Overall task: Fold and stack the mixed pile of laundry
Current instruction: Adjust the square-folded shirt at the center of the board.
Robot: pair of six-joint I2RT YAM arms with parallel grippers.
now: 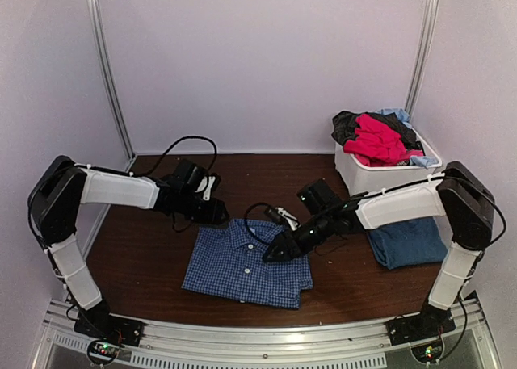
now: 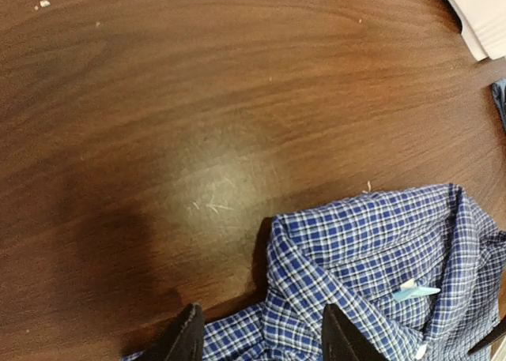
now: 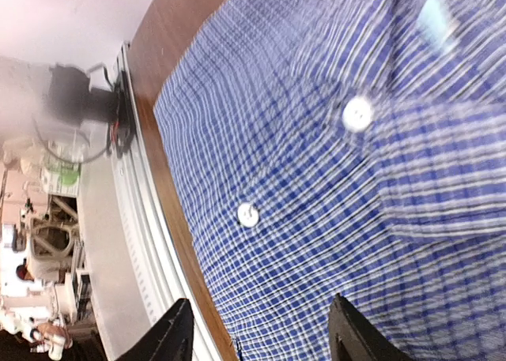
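Blue small-check shirt [image 1: 246, 264], folded flat rectangle (white buttons [image 3: 357, 114] up), centre of wood-grain tabletop [image 1: 137, 256]. Left end effector [image 2: 261, 329], right end effector [image 3: 259, 323]: half-open, empty.

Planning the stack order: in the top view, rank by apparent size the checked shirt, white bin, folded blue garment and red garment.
1. checked shirt
2. white bin
3. blue garment, partly behind the right arm, so its place against the bin is unsure
4. red garment
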